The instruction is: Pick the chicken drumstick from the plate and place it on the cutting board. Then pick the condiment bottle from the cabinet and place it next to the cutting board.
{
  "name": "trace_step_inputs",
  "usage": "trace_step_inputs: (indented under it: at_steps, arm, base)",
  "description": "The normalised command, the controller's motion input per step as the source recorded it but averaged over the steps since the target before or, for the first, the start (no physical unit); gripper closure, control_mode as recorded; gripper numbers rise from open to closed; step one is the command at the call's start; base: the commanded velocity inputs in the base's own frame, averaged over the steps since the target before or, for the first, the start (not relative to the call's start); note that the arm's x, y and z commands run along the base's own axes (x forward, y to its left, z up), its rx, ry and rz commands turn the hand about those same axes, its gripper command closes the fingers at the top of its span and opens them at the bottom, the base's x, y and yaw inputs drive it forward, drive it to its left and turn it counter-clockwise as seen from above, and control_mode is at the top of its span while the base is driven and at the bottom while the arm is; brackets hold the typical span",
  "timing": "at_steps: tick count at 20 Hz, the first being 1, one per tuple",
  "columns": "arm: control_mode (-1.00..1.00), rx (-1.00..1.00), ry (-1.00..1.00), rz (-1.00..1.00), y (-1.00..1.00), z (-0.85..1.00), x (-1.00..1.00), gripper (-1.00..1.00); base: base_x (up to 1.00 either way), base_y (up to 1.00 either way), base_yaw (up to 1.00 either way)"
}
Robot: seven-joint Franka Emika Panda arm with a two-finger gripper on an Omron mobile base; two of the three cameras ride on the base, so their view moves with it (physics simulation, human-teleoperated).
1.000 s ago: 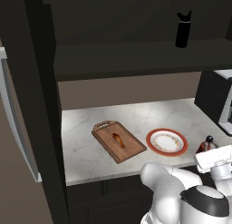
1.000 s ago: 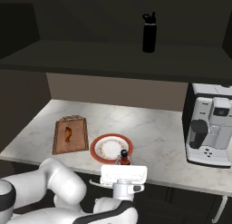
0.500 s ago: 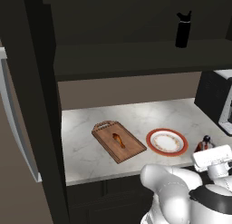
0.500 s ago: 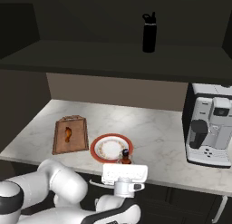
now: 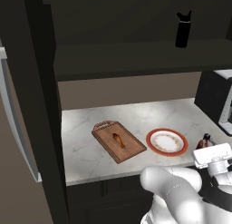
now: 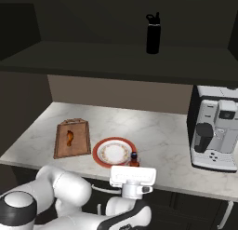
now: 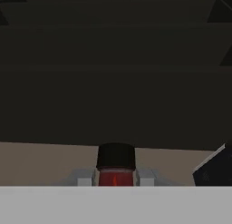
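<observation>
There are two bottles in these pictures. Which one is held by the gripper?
The small red condiment bottle with the dark cap, clamped in the gripper near the plate. The taller black bottle stands apart on the upper cabinet shelf.

The countertop is done in white marble with faint grey veining. The cutting board is rendered in warm brown wood, and an orange-brown chicken drumstick is seen on it. The plate is white with a broad red-orange rim and a faint patterned inner ring. The condiment bottle is coloured red with a dark cap. The cabinet is nearly black, the tall bottle black, the coffee machine black and white.
</observation>
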Motion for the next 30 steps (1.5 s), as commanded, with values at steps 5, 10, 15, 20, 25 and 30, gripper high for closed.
trace_step_inputs:
  at_steps: [5,10,15,20,25,30]
  arm:
    - [-1.00,0.00,0.00,0.00,-0.18,-0.14,0.14,1.00]
    - [-1.00,0.00,0.00,0.00,-0.15,-0.14,0.11,1.00]
    - [-1.00,0.00,0.00,0.00,-0.14,-0.14,0.09,1.00]
    - [-1.00,0.00,0.00,0.00,-0.13,-0.14,0.09,1.00]
    - [-1.00,0.00,0.00,0.00,-0.11,-0.13,0.08,1.00]
    - [-1.00,0.00,0.00,0.00,-0.10,-0.14,0.07,1.00]
  base:
    - [0.00,0.00,0.00]
    - [0.00,0.00,0.00]
    - [0.00,0.00,0.00]
    - [0.00,0.00,0.00]
    - [0.00,0.00,0.00]
    - [0.00,0.00,0.00]
